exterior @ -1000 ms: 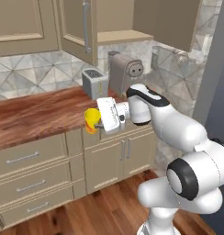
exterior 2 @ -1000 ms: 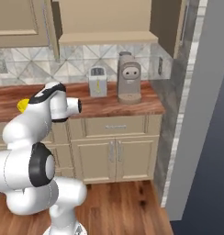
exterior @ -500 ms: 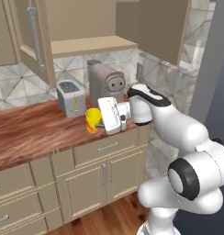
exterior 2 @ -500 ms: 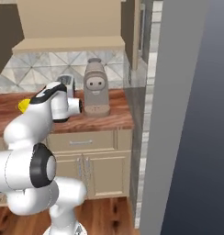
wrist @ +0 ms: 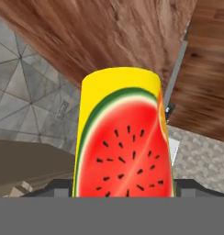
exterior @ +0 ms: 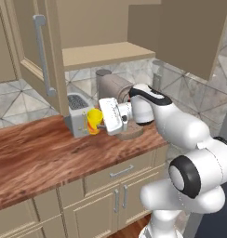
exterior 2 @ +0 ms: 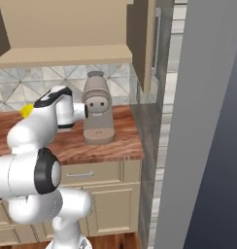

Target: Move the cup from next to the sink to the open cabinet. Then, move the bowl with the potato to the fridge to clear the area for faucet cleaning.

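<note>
- The cup is held in the gripper, clear of the table; the jaws are closed on its sides at a wide setting.
- In the hand view the cup is seen directly ahead of the gripper, its yellow wall carrying a red watermelon slice with a green rind and black seeds.
- From the right base view a small part of the yellow cup is seen past the arm's wrist.
- The open cabinet is located above the gripper; its tan shelf is at a higher level than the cup.
- The cabinet's door, with a long metal bar handle, is swung out above the gripper and to the left of it in the left base view.
- A grey toaster is set on the table just behind the held cup; contact between them cannot be judged.
- A taupe coffee machine is placed on the table on the far side of the wrist from the cup.
- Beige base cabinets are seen below the table.
</note>
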You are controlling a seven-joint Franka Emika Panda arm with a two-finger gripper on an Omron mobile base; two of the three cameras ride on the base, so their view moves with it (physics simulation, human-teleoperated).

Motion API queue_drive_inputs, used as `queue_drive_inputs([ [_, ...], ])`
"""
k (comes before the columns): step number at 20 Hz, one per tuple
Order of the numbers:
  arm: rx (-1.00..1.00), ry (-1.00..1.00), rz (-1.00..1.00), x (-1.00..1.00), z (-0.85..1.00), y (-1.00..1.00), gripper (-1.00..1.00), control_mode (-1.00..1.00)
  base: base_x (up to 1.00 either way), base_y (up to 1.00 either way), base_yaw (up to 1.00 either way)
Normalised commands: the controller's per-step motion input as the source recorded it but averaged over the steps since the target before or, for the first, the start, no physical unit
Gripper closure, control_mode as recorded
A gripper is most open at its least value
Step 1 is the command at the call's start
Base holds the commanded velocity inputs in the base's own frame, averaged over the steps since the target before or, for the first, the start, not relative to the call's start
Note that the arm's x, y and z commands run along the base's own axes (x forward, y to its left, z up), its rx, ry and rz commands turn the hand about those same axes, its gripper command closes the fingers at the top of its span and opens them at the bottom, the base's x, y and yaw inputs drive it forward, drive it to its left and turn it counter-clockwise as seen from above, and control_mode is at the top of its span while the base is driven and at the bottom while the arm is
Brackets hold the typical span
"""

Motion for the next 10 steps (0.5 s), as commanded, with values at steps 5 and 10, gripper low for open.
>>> queue_drive_inputs([
  [5,0.03,0.00,-0.08,0.00,0.28,0.00,1.00,-1.00,0.04,0.02,-0.02],
  [10,0.23,0.00,-0.33,-0.36,0.69,0.00,1.00,-1.00,0.00,0.00,0.00],
])
